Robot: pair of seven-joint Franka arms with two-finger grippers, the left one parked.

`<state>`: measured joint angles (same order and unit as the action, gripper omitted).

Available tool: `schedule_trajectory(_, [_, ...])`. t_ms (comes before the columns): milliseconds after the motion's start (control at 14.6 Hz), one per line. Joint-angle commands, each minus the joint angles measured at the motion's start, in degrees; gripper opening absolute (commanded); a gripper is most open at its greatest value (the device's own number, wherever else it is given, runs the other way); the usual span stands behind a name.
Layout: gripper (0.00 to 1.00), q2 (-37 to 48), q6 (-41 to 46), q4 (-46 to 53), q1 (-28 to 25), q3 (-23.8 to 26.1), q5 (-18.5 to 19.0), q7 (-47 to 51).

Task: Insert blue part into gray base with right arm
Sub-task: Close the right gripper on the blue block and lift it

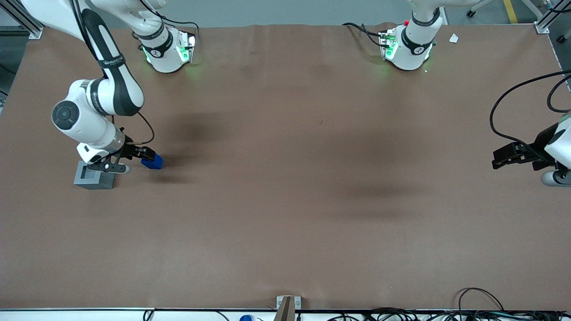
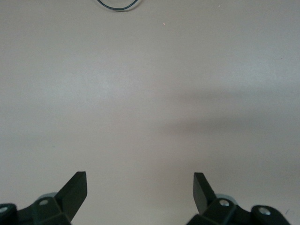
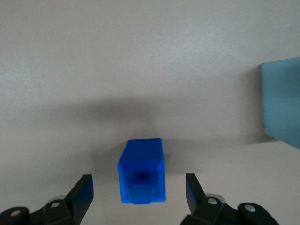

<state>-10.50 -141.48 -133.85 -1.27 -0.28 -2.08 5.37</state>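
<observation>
The blue part [image 1: 152, 161] lies on the brown table beside the gray base [image 1: 93, 176], a little toward the parked arm's end. The right arm's gripper [image 1: 143, 157] reaches low over the table from above the gray base toward the blue part. In the right wrist view the gripper [image 3: 138, 182] is open, and the blue part [image 3: 142, 171] sits between the two black fingers [image 3: 85, 187] with a gap on each side. The end with the recess and stub faces the gripper. An edge of the gray base [image 3: 282, 103] shows beside it.
The brown table mat [image 1: 285, 200] stretches wide toward the parked arm. Both arm bases [image 1: 167, 49] stand at the table's back edge. Cables [image 1: 482, 307] and a small bracket [image 1: 287, 305] lie along the front edge.
</observation>
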Motion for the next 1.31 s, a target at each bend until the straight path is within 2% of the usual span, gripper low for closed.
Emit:
schedule_trajectory(0, [0.86,-0.6,-1.1,-0.8,-0.9,0.1,-0.1,1.7])
schedule_trajectory(481, [0.83,-2.0,-1.4,-1.6,-0.8,0.1,-0.1,1.6])
schedule_trajectory(687, [0.77,-2.9,-1.7,-1.6,-0.6,0.0,0.0,1.5])
schedule_trajectory(824, [0.62,-2.9,-1.7,-1.6,-0.7,0.0,0.0,1.5])
schedule_trajectory(1031, [0.24,-2.9,-1.6,-1.2,-0.4,0.0,0.1,1.4])
schedule_trajectory(1099, [0.21,-2.9,-1.5,-0.9,-0.2,0.0,0.1,1.4])
schedule_trajectory(1237, [0.2,-2.9,-0.6,1.1,0.8,-0.1,0.1,0.8])
